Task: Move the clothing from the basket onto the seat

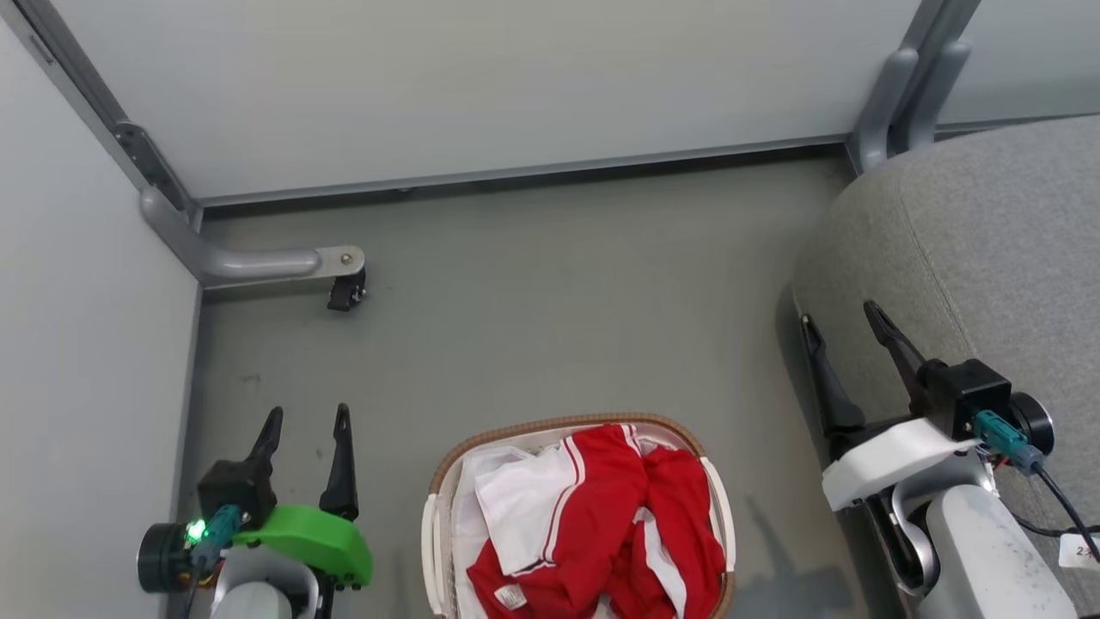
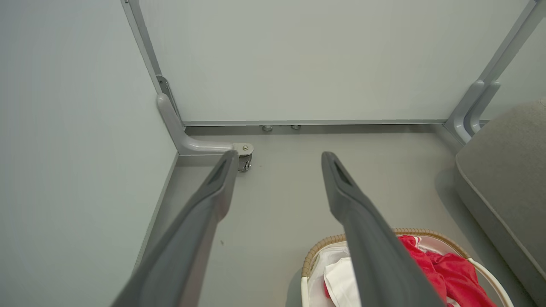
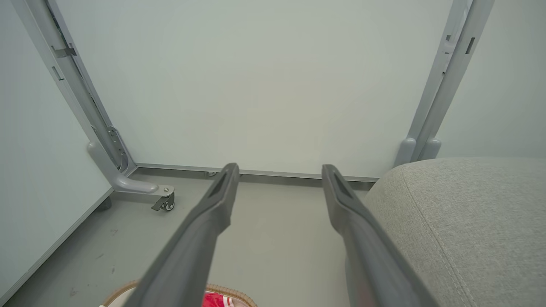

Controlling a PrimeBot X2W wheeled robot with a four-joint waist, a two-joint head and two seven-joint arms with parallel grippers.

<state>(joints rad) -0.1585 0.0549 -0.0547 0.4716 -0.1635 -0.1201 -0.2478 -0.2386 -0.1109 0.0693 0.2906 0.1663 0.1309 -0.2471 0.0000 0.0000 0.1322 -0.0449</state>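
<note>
I am looking down through the head view. The left fingers [image 1: 341, 460] are standing spread apart at the lower left, released and grasping nothing. They are hanging over the bare grey floor [image 1: 559, 301], just to the left of the basket [image 1: 550, 425]. The right fingers [image 1: 829, 387] are likewise splayed wide and empty at the lower right. Their tips are showing against the rounded front edge of the seat [image 1: 988, 241], and I cannot tell whether they are touching it.

The clothing [image 1: 601, 516] is lying heaped inside the basket, red folds with thin white stripes bunched beside a white panel. The liner [image 1: 464, 550] is showing along the left side of the heap, and a small white tag [image 1: 511, 596] is peeking out low on the left. The basket is sitting on the floor between the two arms, with its near end cut off by the bottom of the picture. The seat is rising to the right of it, with a strip of floor running between them.

Through the left wrist view, the basket and its red cloth are showing at the lower right, partly behind one finger. Through the right wrist view, a sliver of woven rim and red is peeking in at the bottom edge, and the grey cushion is bulking up on the right. At the far left corner, a small caster [image 1: 346, 292] is sitting under the grey metal foot of the pale partition [image 1: 516, 86].
</note>
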